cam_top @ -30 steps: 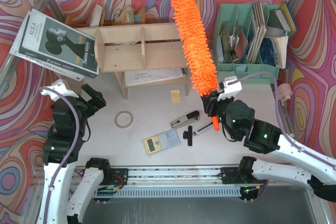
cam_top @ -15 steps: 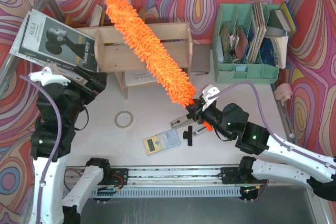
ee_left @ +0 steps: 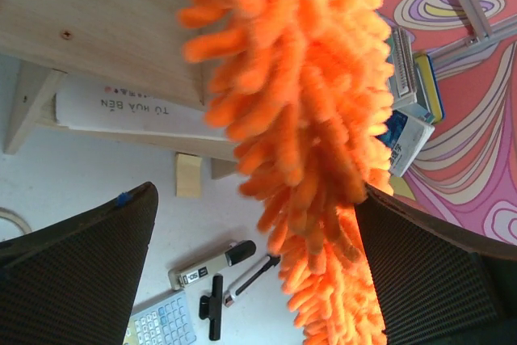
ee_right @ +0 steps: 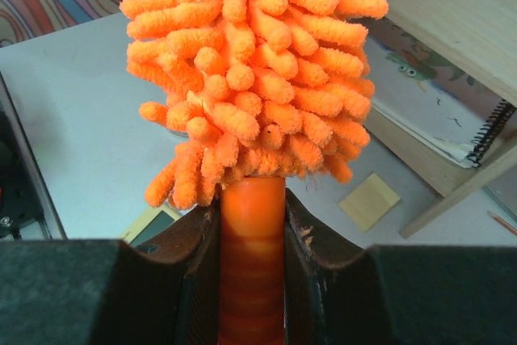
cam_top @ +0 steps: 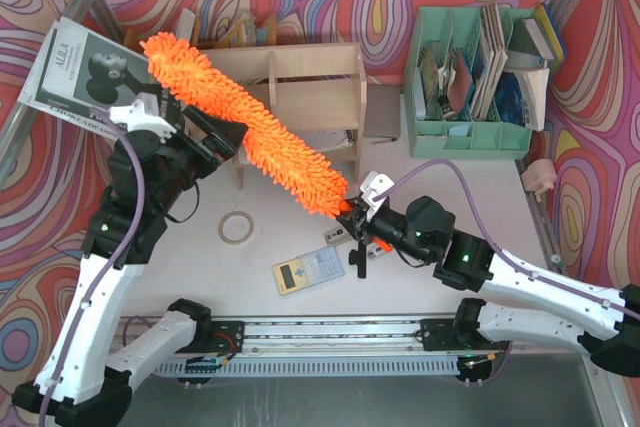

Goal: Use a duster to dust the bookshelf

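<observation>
The orange fluffy duster [cam_top: 240, 127] lies slantwise over the front of the plywood bookshelf [cam_top: 315, 72], its tip at the upper left. My right gripper [cam_top: 360, 217] is shut on the duster's orange handle [ee_right: 252, 224] just below the brush [ee_right: 254, 62]. My left gripper [cam_top: 222, 139] is open, and in the left wrist view its wide-apart fingers [ee_left: 81, 264] stand on either side of the brush [ee_left: 315, 119]. The brush hangs close to the right finger; I cannot tell whether they touch. The shelf's underside [ee_left: 97, 14] shows above.
A magazine [cam_top: 90, 77] leans at the far left. A mint-green file organiser [cam_top: 470, 67] stands at the back right. A tape roll [cam_top: 236, 228], a calculator [cam_top: 308, 271], a black clip [cam_top: 358, 259] and a sticky-note pad [ee_left: 189, 175] lie on the table.
My right arm has swung the duster left, from upright beside the organiser down across the shelf. My left arm has risen and reached right until its open fingers straddle the brush.
</observation>
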`<state>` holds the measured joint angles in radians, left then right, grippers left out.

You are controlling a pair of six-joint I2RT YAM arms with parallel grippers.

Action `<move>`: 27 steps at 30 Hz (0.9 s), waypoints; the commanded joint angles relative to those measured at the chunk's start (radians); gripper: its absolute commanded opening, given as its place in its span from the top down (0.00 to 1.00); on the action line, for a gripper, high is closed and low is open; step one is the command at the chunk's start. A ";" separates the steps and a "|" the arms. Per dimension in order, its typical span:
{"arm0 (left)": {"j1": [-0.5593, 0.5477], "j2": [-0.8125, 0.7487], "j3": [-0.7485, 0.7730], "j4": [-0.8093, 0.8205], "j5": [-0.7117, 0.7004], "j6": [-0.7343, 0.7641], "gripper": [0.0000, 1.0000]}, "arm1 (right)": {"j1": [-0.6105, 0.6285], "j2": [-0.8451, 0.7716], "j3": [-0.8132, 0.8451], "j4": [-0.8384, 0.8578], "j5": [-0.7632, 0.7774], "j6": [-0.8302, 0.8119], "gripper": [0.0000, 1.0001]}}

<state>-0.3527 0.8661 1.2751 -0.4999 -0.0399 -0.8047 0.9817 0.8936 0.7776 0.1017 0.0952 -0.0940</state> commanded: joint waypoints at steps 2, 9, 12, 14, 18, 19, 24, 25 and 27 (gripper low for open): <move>-0.041 0.017 -0.012 0.098 -0.034 0.008 0.04 | 0.004 0.007 0.006 0.113 -0.071 -0.010 1.00; -0.057 0.043 -0.028 0.103 -0.057 0.004 0.10 | 0.004 0.031 0.021 0.092 -0.157 -0.013 1.00; -0.065 0.053 -0.020 0.082 -0.070 0.002 0.12 | 0.003 0.031 0.015 0.081 -0.184 -0.013 1.00; -0.071 0.060 -0.014 0.069 -0.081 0.005 0.16 | 0.004 0.025 0.008 0.081 -0.191 -0.012 1.00; -0.082 0.072 -0.007 0.071 -0.086 0.008 0.26 | 0.004 0.021 0.005 0.075 -0.191 -0.020 1.00; -0.086 0.075 -0.002 0.070 -0.086 0.012 0.30 | 0.004 0.021 0.003 0.076 -0.189 -0.021 1.00; -0.192 0.055 0.005 0.054 -0.249 0.064 0.50 | 0.004 0.020 -0.003 0.077 -0.162 -0.022 1.00; -0.213 0.047 -0.001 0.054 -0.284 0.071 0.54 | 0.004 0.020 -0.002 0.075 -0.157 -0.023 1.00; -0.241 0.027 -0.022 0.062 -0.328 0.074 0.62 | 0.004 0.019 0.000 0.075 -0.151 -0.020 1.00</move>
<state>-0.5388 0.9291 1.2663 -0.4404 -0.2520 -0.7811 0.9813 0.9325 0.7738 0.1005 -0.0582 -0.0929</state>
